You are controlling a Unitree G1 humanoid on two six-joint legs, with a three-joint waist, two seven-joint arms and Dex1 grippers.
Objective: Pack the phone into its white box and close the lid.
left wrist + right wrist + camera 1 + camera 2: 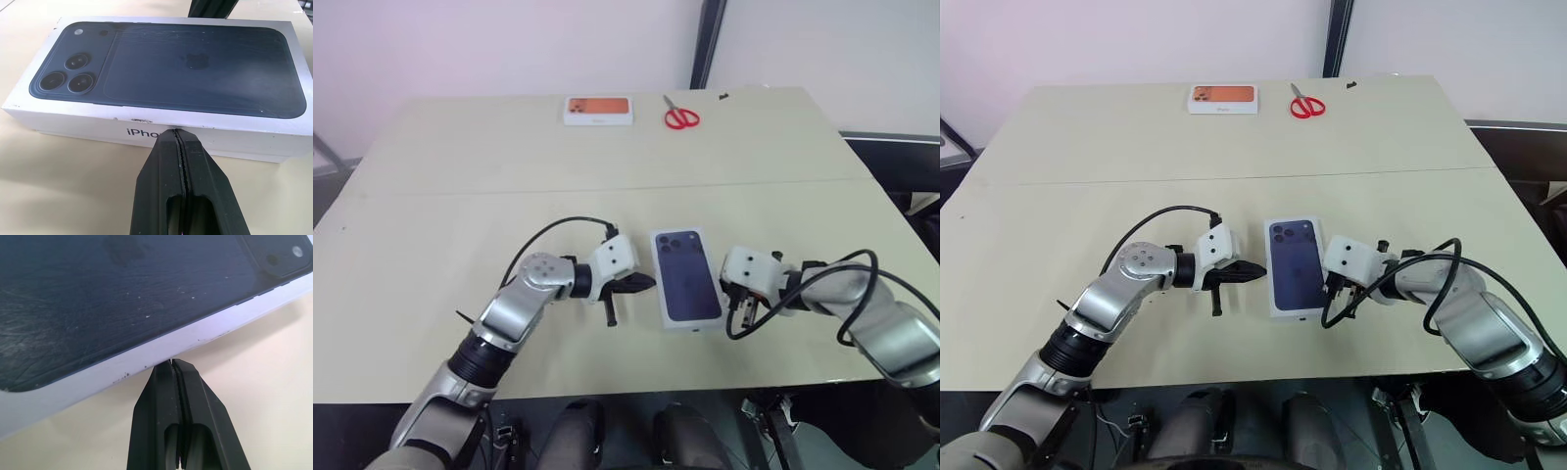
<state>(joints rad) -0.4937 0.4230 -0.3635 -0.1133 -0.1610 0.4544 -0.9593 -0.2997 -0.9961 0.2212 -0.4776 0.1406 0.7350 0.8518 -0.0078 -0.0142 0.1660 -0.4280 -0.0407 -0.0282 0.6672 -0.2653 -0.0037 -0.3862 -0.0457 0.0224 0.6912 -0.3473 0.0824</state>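
The lid [685, 279], white with a dark blue phone printed on top, lies flat near the table's front edge. It sits down over the white box, of which a thin strip [244, 154] shows under the lid's wall. The phone is hidden. My left gripper [652, 282] is shut, its tips right at the lid's left long side [88, 122], with nothing between the fingers. My right gripper [722, 292] is shut too, with its tips [171, 362] against the lid's right long side [58, 391]. The lid lies squarely between the two grippers.
At the table's [460, 196] far edge lie a white box with an orange picture [598, 111] and red scissors [681, 117]. A seam runs across the tabletop between them and the lid. Black cables loop over both wrists.
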